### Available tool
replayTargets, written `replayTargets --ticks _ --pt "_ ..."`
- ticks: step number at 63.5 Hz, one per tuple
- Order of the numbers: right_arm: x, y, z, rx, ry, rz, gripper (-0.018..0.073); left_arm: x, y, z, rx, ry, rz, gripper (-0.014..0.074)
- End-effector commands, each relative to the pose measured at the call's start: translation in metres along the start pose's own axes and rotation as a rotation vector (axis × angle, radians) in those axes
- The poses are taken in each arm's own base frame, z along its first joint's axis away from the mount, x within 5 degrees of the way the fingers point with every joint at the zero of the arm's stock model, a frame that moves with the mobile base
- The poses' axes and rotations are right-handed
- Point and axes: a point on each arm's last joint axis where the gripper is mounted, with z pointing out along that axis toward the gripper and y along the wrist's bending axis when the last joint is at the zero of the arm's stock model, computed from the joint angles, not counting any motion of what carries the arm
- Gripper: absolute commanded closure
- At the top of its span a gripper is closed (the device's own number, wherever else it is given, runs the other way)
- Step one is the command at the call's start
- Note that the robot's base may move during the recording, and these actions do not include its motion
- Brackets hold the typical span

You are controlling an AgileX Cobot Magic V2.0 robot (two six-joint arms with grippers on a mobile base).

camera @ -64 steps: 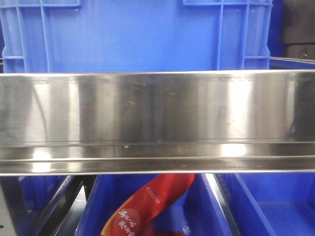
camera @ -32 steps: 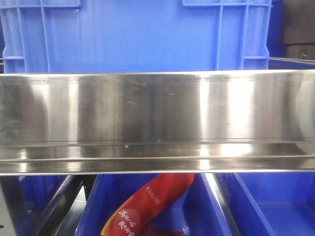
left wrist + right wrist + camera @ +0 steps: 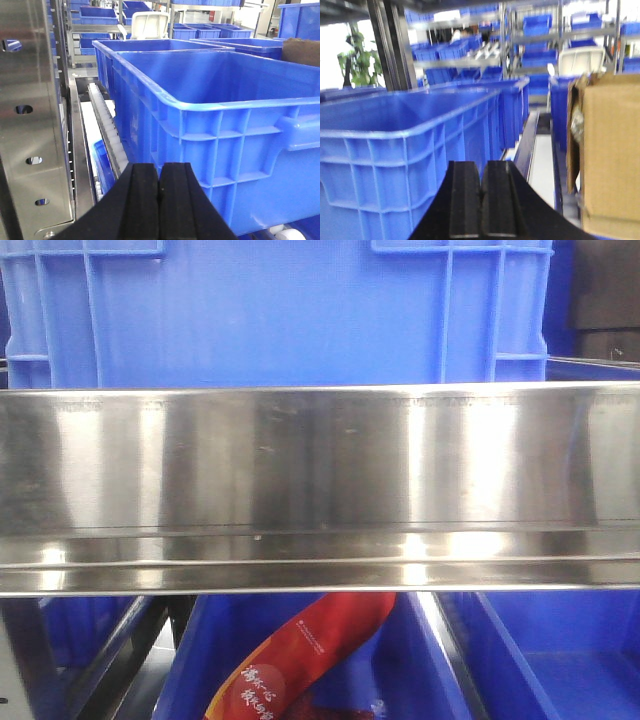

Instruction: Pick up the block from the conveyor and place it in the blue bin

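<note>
A warehouse room shows behind both wrist views: metal shelving (image 3: 530, 35) stacked with many small blue bins, and a potted plant (image 3: 357, 62) by the bright left edge. In the front view a wide stainless steel panel (image 3: 320, 485) spans the frame, with a large blue crate (image 3: 280, 310) rising behind it and lower blue bins below, one holding a red printed package (image 3: 300, 655).

From the left wrist, a large blue bin (image 3: 225, 115) stands just ahead and to the right of the left gripper (image 3: 159, 200), whose black pads are pressed together with nothing between them. A perforated steel upright (image 3: 30, 115) and a white roller track (image 3: 107, 130) run along the left.

From the right wrist, the same blue bin (image 3: 405, 150) sits ahead-left of the right gripper (image 3: 481, 205), also closed flat and empty. A brown cardboard box (image 3: 607, 150) stands to its right.

No block can be made out in any view.
</note>
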Motion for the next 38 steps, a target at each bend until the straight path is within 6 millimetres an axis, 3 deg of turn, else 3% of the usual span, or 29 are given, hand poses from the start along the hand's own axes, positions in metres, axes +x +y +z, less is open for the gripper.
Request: replayTargets --ticks 1,31,38 --pt "-0.0015 -0.0005 -0.0027 0.007 -0.023 -0.01 0.0727 -0.0023 0.0005 -0.0015 -0.005 -0.029 -0.008 0.0707" --pt "-0.0024 -0.0007 -0.004 0.01 -0.032 -0.014 0.0727 -0.0023 0.0005 -0.0015 -0.005 -0.029 -0.008 0.0707" --pt "0.0018 -0.0047 -0.0095 0.059 -0.051 -0.19 0.0727 -0.0023 0.0005 -0.0015 -0.005 -0.029 -0.008 0.0707"
